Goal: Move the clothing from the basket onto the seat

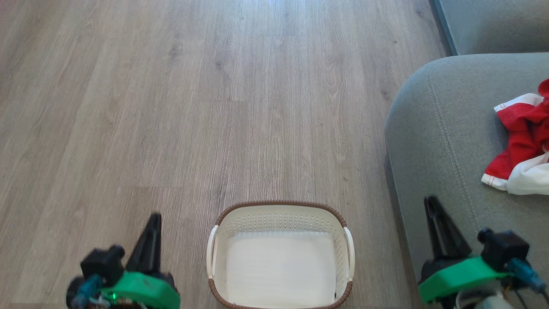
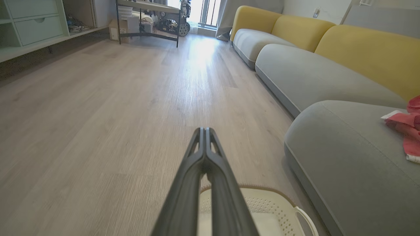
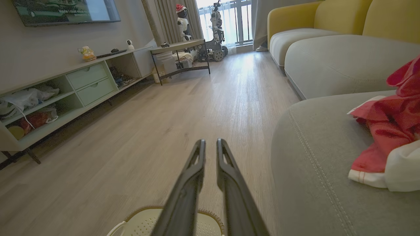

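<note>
1. So, the basket [image 1: 279, 203] stands on the wooden floor [image 1: 171, 107], low centre in the head view, between the two hands. Its flat white bottom is in plain view, with the brown rim all round and a white handle on each side.
2. The clothing [image 1: 521, 128] lies on the seat [image 1: 441, 141] as a crumpled red-and-white heap. It is at the right edge of the head view, partly cut off by the frame. White hems and a white piece show at the near end of the heap.
3. The seat is the grey cushion to the right of the basket, with a strip of floor between them. A line of light double stitching runs along its rounded edge.
4. The left hand [image 1: 154, 219] is at lower left in the head view, against the floor, left of the basket and apart from it. The left wrist view shows its two dark fingers pressed together at the tips, nothing between them.
5. The right hand [image 1: 431, 204] is at lower right in the head view, against the seat's near edge, well apart from the clothing. The right wrist view shows its fingers slightly parted, a narrow gap, pinching nothing.
6. The wrist views show more grey cushions farther along with yellow backrests [image 2: 361, 49]. A pale shelf unit [image 3: 88, 82] with drawers stands along the wall.
</note>
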Tool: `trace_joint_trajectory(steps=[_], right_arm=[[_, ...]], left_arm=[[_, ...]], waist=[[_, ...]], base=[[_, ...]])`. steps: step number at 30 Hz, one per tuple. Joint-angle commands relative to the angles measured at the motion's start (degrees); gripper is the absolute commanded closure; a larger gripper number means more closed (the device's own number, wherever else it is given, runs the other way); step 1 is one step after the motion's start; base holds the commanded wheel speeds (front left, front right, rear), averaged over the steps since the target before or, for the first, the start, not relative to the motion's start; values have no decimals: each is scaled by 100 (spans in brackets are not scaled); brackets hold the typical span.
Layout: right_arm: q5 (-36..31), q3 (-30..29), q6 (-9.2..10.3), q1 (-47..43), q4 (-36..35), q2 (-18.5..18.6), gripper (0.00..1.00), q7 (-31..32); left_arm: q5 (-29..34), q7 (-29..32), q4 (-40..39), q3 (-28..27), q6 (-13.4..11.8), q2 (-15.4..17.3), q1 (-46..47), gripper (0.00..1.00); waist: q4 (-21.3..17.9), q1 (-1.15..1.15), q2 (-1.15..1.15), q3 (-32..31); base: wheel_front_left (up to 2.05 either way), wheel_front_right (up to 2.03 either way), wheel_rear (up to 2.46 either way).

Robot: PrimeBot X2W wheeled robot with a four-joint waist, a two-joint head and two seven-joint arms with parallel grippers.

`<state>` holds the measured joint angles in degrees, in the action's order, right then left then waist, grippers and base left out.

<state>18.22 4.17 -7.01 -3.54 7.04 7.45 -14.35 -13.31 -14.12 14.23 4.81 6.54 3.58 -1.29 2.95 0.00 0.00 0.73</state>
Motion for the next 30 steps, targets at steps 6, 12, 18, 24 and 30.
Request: trace_joint_trajectory(steps=[6,12,18,24,30], right_arm=[[348,-11,-2,6,124,-9,100,76],[661,-35,-4,49,151,-12,100,145],[1033,-67,-6,98,180,-19,100,229],[1400,-101,-9,145,208,-28,100,314],[1768,-138,-11,192,236,-39,100,402]], left_arm=[[-346,100,107,-51,4,-15,-12,100],[-662,181,99,-95,8,-17,17,100],[-1042,278,90,-148,12,-20,52,100],[-1419,375,83,-201,17,-22,90,100],[-1798,473,77,-255,21,-25,128,100]], waist=[[-13,0,0,-2],[-25,0,0,-5],[-40,0,0,-7],[-54,0,0,-10],[-68,0,0,-12]], base=[[0,0,0],[0,0,0],[0,0,0],[0,0,0],[0,0,0]])
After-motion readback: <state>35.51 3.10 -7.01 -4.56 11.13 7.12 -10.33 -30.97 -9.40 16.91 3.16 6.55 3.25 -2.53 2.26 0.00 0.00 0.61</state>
